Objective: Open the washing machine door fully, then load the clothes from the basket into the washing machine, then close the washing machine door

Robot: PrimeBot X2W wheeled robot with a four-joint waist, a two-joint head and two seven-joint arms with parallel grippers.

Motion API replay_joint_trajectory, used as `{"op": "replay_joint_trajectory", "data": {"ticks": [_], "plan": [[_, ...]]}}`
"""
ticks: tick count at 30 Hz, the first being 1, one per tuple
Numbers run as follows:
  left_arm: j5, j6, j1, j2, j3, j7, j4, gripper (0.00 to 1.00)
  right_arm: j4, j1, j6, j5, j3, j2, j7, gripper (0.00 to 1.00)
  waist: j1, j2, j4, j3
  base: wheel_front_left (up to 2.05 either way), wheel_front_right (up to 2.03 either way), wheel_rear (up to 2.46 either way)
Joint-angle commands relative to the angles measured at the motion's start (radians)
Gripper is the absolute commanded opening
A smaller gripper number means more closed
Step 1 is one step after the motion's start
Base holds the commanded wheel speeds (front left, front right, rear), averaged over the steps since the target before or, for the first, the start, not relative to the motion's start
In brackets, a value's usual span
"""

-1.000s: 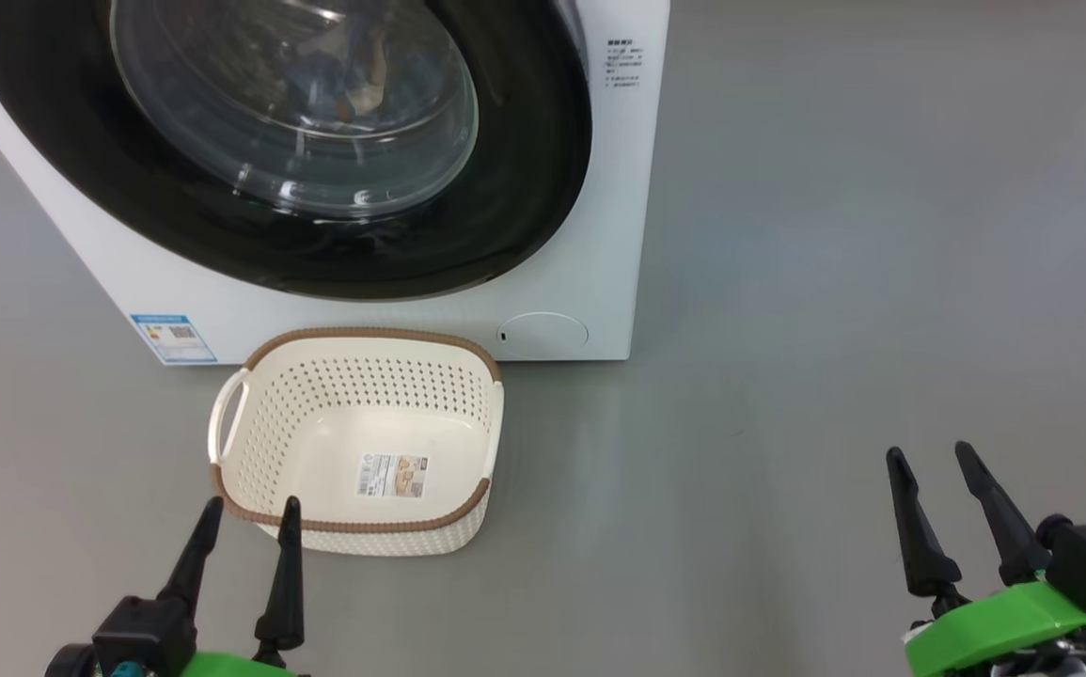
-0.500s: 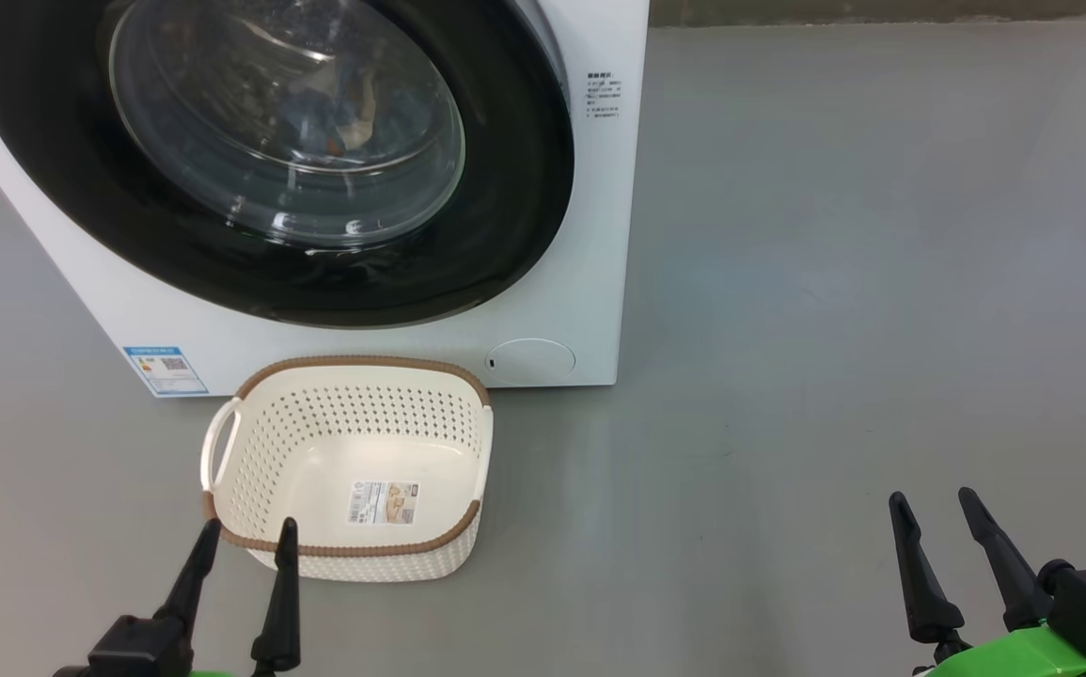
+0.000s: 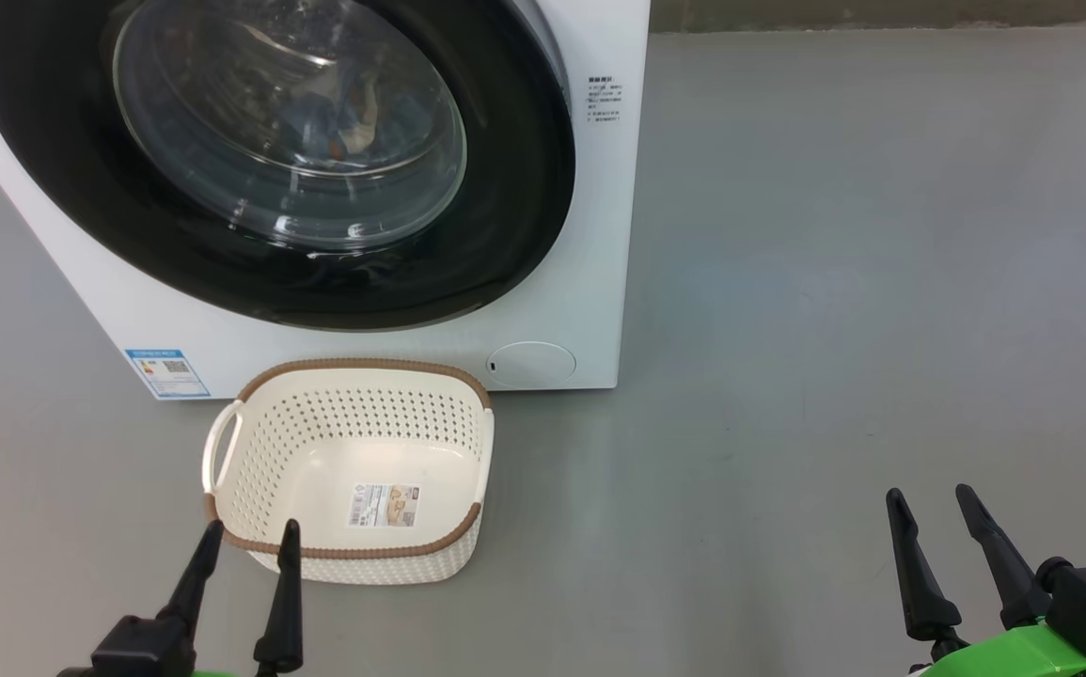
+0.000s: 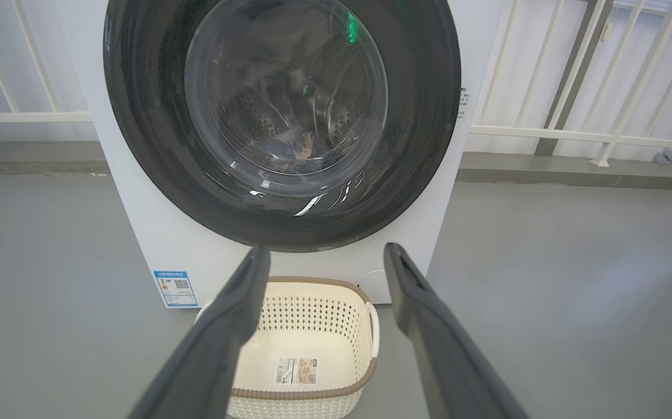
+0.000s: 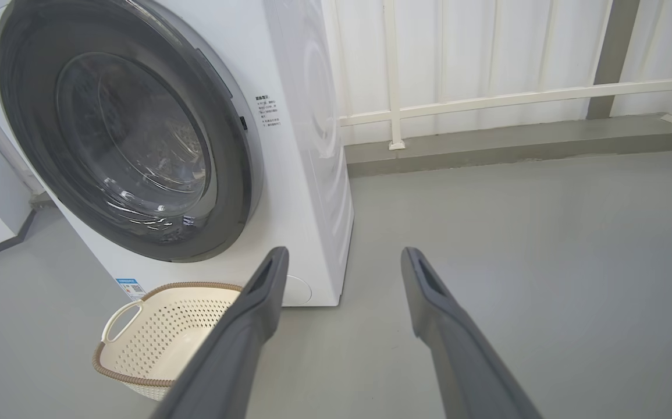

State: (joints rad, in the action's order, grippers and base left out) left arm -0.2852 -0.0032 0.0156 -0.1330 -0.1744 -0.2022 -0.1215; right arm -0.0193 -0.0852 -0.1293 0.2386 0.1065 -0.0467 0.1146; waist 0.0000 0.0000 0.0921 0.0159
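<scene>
Since one second ago, only the head camera has shifted. The door [image 3: 524, 188] is closed on the washing machine [image 3: 599, 282], with clothes [image 3: 345, 122] behind its glass. The basket [image 3: 364, 363] stands empty just before it. The left gripper [image 3: 252, 527] and right gripper [image 3: 928, 491] have their fingers apart, holding nothing.

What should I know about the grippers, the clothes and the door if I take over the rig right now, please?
Left gripper: jaws apart, empty, low by the near edge of the basket.
Right gripper: jaws apart, empty, over the floor at the right.
The basket is empty, on the floor in front of the washing machine.
Clothes: inside the machine, seen through the door glass.
Washing machine door: looks shut flush.
Done: loading and closing, by the look of it.
Left: probably nothing; perhaps check the latch.
</scene>
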Motion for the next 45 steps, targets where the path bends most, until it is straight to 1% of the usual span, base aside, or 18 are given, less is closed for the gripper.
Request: {"op": "replay_joint_trajectory", "data": {"ticks": [1, 21, 22, 29, 32, 36, 39, 45], "plan": [[-0.008, 0.008, -0.021, -0.022, 0.028, -0.002, 0.027, 1.00, -0.030, 0.008, -0.001, -0.012, -0.027, -0.006, -0.002, 1.00, 0.0000, 0.0000, -0.001, -0.001, 0.00, 0.00, 0.00], [-0.019, 0.023, -0.019, -0.024, 0.017, -0.005, 0.011, 1.00, -0.023, 0.004, -0.001, -0.014, -0.032, -0.004, -0.010, 1.00, 0.0000, 0.0000, -0.002, -0.021, 0.00, 0.00, 0.00], [-0.013, 0.018, 0.000, -0.003, -0.016, 0.000, -0.009, 0.00, 0.001, -0.001, 0.000, -0.008, -0.002, 0.005, -0.009, 0.00, 0.0001, 0.0000, -0.002, -0.021, 0.00, 0.00, 0.00], [-0.015, 0.017, 0.036, 0.033, -0.028, 0.001, -0.079, 0.00, 0.100, -0.001, 0.000, -0.006, 0.000, 0.017, -0.009, 0.00, 0.0001, 0.0000, -0.003, -0.022, 0.00, 0.00, 0.00], [-0.046, 0.014, 0.032, 0.034, -0.021, 0.008, -0.081, 0.00, 0.103, 0.003, 0.000, 0.027, 0.000, 0.016, -0.015, 0.00, 0.0004, 0.0000, -0.004, -0.022, 0.00, 0.00, 0.00], [-0.089, 0.009, 0.028, 0.035, -0.011, 0.018, -0.081, 0.00, 0.107, 0.008, 0.000, 0.072, 0.000, 0.016, -0.022, 0.00, 0.0024, 0.0000, -0.008, -0.024, 0.00, 0.00, 0.00], [-0.131, 0.005, 0.023, 0.036, -0.001, 0.027, -0.083, 0.00, 0.114, 0.015, 0.000, 0.116, 0.000, 0.015, -0.029, 0.00, 0.0003, 0.0000, -0.010, -0.021, 0.00, 0.00, 0.00], [-0.194, -0.002, 0.015, 0.038, 0.013, 0.042, -0.086, 0.00, 0.122, 0.025, 0.000, 0.182, 0.001, 0.014, -0.039, 0.00, 0.0001, 0.0000, -0.015, -0.020, 0.00, 0.00, 0.00]]}}
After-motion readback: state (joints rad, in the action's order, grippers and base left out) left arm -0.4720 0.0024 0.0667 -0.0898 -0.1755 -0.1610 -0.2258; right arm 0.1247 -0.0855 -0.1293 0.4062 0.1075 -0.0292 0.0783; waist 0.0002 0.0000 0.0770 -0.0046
